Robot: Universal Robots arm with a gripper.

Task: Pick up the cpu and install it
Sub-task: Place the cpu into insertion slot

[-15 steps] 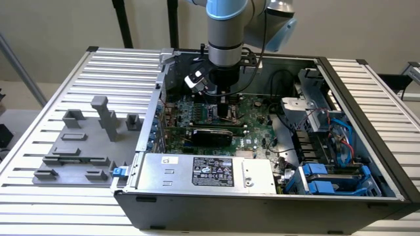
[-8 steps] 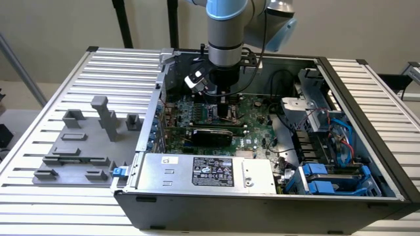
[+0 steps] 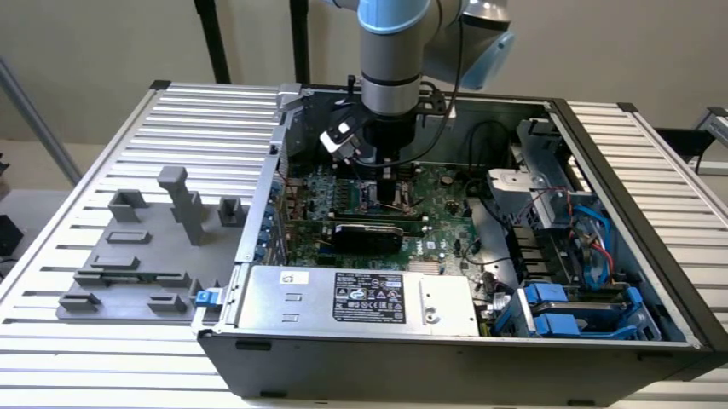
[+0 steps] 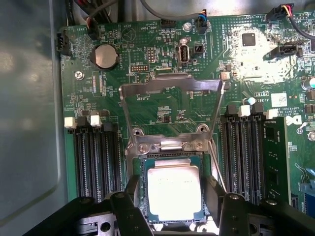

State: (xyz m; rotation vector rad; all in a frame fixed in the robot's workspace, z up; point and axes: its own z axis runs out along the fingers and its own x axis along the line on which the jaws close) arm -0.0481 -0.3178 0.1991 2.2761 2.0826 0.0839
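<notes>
Cpu [image 4: 173,191] lies in socket [image 4: 143,172], tool [image 4: 172,194] spread astride, gaps at both edges.

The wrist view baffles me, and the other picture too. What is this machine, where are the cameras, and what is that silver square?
The exterior view comes from a camera standing apart. It shows a robot arm reaching down into an open computer case on a slatted metal table, with grey plastic blocks at the exterior view's left. The wrist view comes from a camera on the arm, looking at the green motherboard. The silver square is the cpu, at its socket, whose metal frame is swung open. The dark tool flanks it on two sides; whether it grips it, I cannot tell.
</notes>
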